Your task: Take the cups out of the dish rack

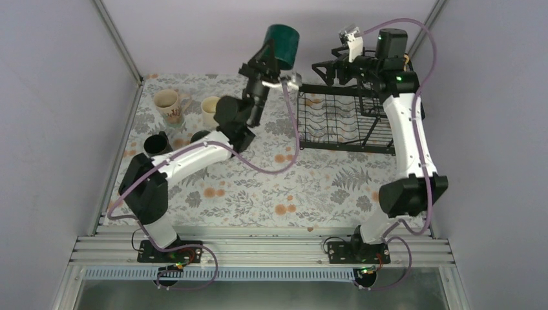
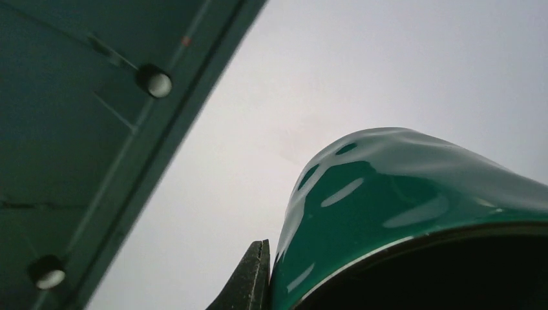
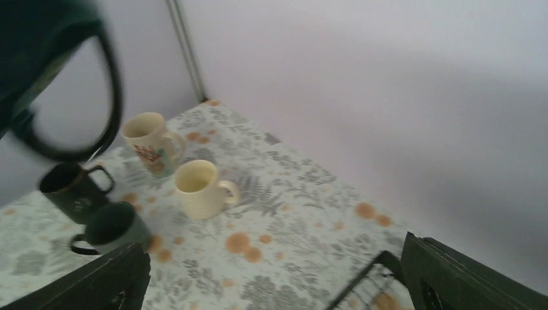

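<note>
Left gripper [image 1: 268, 61] gripping dark teal mug [image 1: 283, 44] high above desk [image 1: 258, 187], left of dish rack [image 1: 336, 123]. Right gripper [image 1: 325, 70] hanging spread wide, empty, over rack's far corner. Printed cream mug [image 1: 168, 102], plain cream mug [image 1: 211, 111], black mug [image 1: 157, 143] standing at desk's left. Grey-green mug [image 3: 110, 227] half hiding behind left arm [image 1: 194, 155] in top view, showing fully in right wrist view.

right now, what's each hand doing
Left hand: closed on the dark teal mug, holding it up in the air.
Right hand: open, holding nothing.
</note>
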Controlling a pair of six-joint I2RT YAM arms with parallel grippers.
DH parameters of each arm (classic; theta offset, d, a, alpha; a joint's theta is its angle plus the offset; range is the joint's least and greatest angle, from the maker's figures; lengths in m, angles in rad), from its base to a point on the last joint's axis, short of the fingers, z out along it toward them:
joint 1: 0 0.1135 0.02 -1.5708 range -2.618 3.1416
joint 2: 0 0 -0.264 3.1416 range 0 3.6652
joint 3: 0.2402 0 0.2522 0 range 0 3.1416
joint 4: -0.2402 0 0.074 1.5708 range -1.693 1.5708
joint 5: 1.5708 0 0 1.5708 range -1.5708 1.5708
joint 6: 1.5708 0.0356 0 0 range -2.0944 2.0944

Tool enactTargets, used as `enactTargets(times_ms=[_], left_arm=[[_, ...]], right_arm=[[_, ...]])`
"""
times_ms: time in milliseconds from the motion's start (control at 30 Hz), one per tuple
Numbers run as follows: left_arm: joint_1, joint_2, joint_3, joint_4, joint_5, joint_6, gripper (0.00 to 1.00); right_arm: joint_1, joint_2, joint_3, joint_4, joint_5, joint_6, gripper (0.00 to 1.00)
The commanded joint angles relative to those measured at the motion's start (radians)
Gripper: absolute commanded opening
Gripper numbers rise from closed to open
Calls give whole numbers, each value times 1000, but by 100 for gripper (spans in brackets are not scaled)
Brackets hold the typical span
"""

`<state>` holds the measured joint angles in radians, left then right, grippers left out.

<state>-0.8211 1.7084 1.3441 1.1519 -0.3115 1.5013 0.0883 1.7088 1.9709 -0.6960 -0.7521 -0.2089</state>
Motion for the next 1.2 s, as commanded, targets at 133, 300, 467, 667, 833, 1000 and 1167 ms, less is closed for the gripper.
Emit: enactTargets(times_ms=[133, 300, 467, 667, 833, 1000, 1167], left_arm=[[183, 35, 505, -1013, -14, -464, 2], [255, 273, 1036, -1624, 127, -575, 2], [301, 428, 1253, -1889, 231, -539, 3], [347, 496, 1224, -2093, 322, -416, 2], [375, 594, 1301, -2261, 361, -358, 2], [379, 603, 1248, -2409, 427, -302, 2], [373, 637, 1234, -2477, 419, -310, 2]], right_arm=[[-1, -235, -143, 74, 396, -265, 100], [-11, -259, -196, 120, 665, -342, 100], [-37, -260, -204, 92, 719, -349, 100], [-56, -291, -257, 79, 709, -346, 100], [-59, -302, -288, 59, 686, -338, 100], [-61, -304, -311, 46, 675, -346, 100], [-60, -303, -331, 37, 656, -345, 100]])
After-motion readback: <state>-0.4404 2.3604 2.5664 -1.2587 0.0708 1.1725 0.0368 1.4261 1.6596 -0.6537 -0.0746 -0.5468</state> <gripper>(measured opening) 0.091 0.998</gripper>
